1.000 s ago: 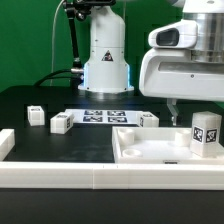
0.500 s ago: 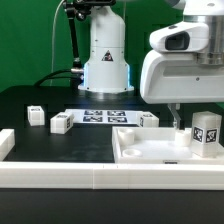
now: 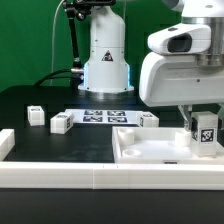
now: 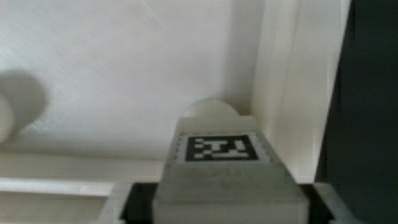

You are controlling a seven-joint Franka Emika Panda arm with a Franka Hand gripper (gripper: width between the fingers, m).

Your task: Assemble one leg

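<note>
Leg [image 3: 206,131] | black-and-white tag, no readable writing | pinched upright in claw [image 4: 217,196] | over white panel [image 3: 150,152]

Green backdrop [image 3: 35,40], seemingly cloth; black table [image 3: 40,140].

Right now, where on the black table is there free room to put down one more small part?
Free: the dark strip between the marker board and the white front rail, and the far corner on the exterior view's left, behind the leftmost leg. Crowded: the exterior view's right, where the gripper holds a leg over the white panel.
</note>
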